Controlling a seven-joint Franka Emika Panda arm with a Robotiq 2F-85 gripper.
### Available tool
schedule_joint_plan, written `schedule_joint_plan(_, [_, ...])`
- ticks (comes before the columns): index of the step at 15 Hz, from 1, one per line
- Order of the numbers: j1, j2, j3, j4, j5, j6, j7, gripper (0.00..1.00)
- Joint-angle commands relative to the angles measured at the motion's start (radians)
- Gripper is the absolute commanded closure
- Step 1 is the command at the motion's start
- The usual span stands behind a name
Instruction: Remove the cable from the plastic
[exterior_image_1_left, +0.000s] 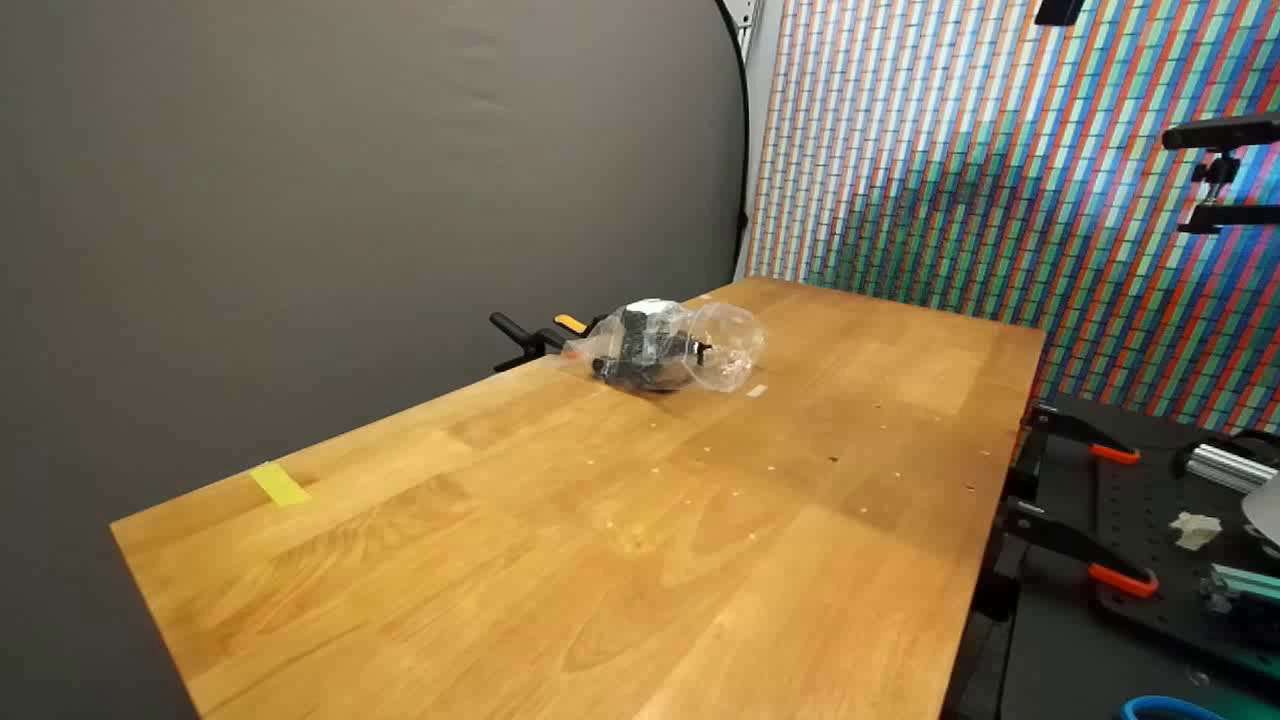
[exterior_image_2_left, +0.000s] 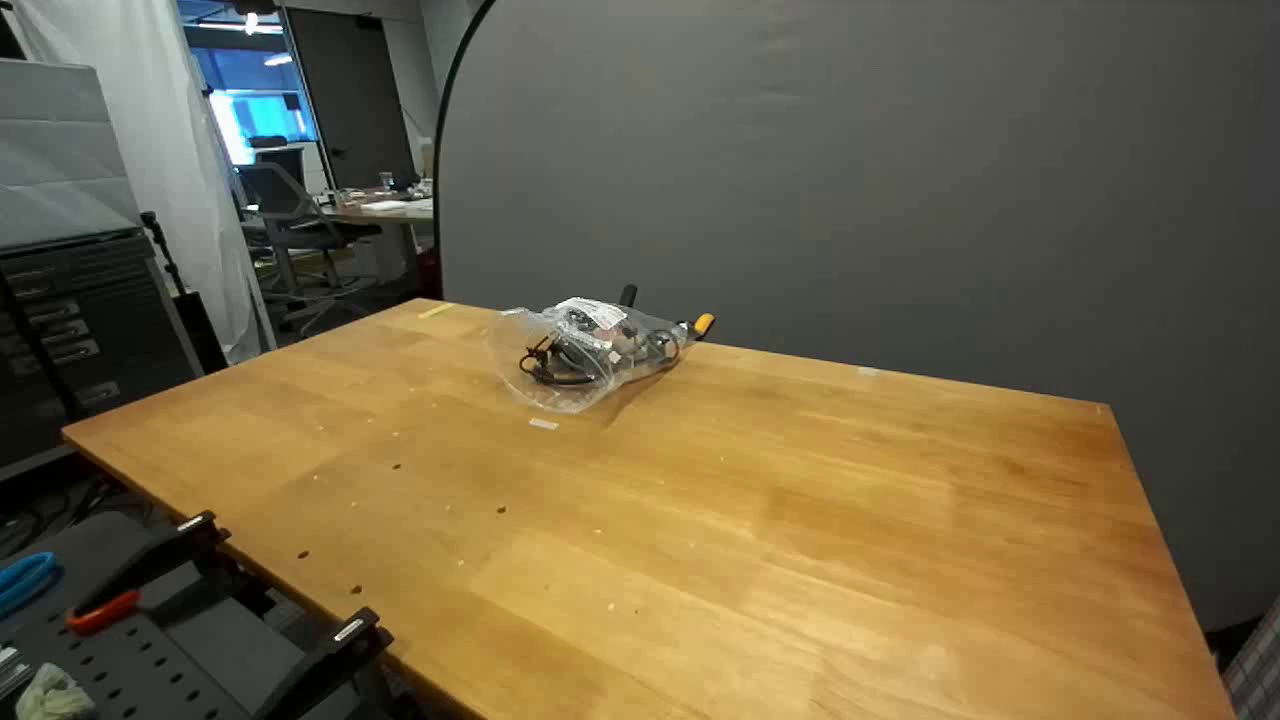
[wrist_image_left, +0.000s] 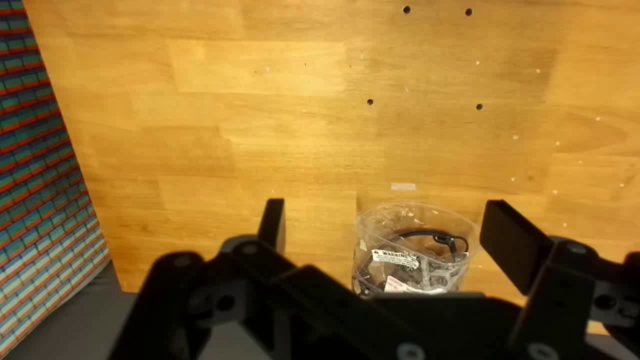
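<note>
Gripper (wrist_image_left: 386, 227) spread wide, I see. Wrist view: bag (wrist_image_left: 412, 250) at 4 o'clock, cable (wrist_image_left: 442, 238) inside, near an edge of the table (wrist_image_left: 290, 120), which stretches broadly toward 12.

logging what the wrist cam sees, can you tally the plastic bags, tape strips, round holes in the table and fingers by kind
Clear plastic bag: 1 (black cable inside)
Pale tape strip: 1
Round holes in the wooden table: 4
Fingers, standing apart: 2
Total: 8
</note>
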Motion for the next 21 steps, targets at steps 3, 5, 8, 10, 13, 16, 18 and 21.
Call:
schedule_joint_plan(3, [0.003,-0.002,-0.002,0.013,-0.002,-0.003,0.002,0.00])
schedule_joint_plan(5, [0.003,-0.002,-0.002,0.014,-0.002,-0.003,0.002,0.00])
schedule_joint_plan(8, [0.003,-0.002,-0.002,0.014,-0.002,-0.003,0.002,0.00])
schedule_joint_plan(10, [0.005,0.023,-0.001,-0.008,0.005,0.017,0.014,0.00])
schedule_joint_plan(13, [0.010,0.072,0.016,-0.051,0.007,0.061,0.039,0.00])
schedule_joint_plan(16, [0.024,0.139,0.043,-0.080,0.015,0.134,0.074,0.00])
schedule_joint_plan(18, [0.035,0.199,0.068,-0.096,0.022,0.202,0.110,0.00])
schedule_joint_plan(21, [0.051,0.301,0.105,-0.099,0.037,0.280,0.171,0.00])
